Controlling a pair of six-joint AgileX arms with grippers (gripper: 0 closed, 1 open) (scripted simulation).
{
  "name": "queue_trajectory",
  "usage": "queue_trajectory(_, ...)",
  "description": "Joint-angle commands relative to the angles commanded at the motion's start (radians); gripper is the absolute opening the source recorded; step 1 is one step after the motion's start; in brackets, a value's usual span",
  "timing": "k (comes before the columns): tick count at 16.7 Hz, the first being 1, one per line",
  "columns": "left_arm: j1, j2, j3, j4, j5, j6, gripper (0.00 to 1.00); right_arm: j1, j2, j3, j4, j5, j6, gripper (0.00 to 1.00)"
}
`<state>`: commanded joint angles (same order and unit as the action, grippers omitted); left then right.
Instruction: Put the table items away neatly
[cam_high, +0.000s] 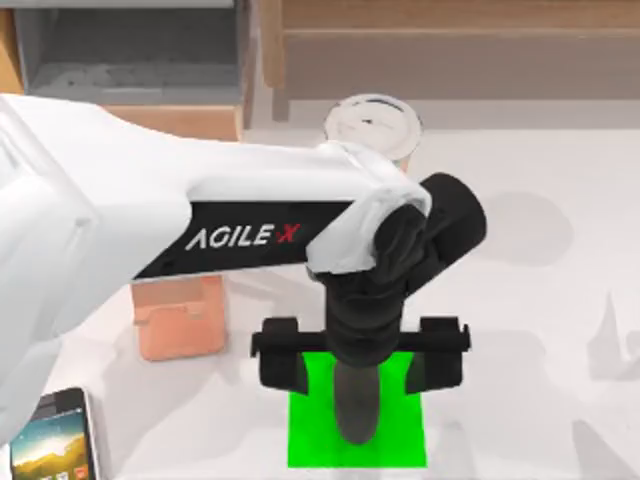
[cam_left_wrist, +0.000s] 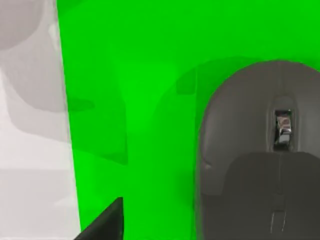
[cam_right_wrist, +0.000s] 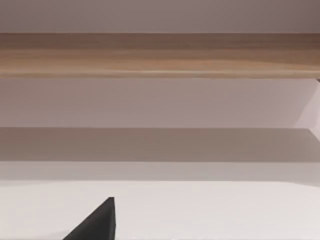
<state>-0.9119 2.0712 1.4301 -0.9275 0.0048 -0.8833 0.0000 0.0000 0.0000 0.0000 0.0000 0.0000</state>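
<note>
The dark grey mouse (cam_high: 357, 412) lies on the bright green square (cam_high: 308, 440) near the table's front middle. My left gripper (cam_high: 360, 362) hangs open right over it, one finger on each side of the mouse's rear and nothing gripped. In the left wrist view the mouse (cam_left_wrist: 260, 150) rests on the green square (cam_left_wrist: 130, 100), and one dark fingertip (cam_left_wrist: 107, 225) stands apart from it. The smartphone (cam_high: 50, 445) lies at the front left corner. Behind the arm stands the milk-tea cup (cam_high: 372, 122), seen by its white lid. One fingertip (cam_right_wrist: 97, 222) of my right gripper sits well off centre in the right wrist view.
A salmon-pink stand (cam_high: 180, 318) stands left of the green square, partly under my left arm. A wooden shelf unit (cam_high: 430, 40) runs along the back edge. The white table (cam_high: 540, 300) spreads bare to the right.
</note>
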Motion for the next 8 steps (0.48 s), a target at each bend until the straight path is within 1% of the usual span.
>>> queue_trajectory(5, 0.004, -0.013, -0.011, -0.004, -0.005, 0.001, 1.0, 0.0, 0.0, 0.0, 0.0, 0.0, 0.0, 1.0)
queue_trajectory(8, 0.033, -0.108, -0.1, -0.021, -0.031, 0.014, 1.0, 0.0, 0.0, 0.0, 0.0, 0.0, 0.0, 1.0)
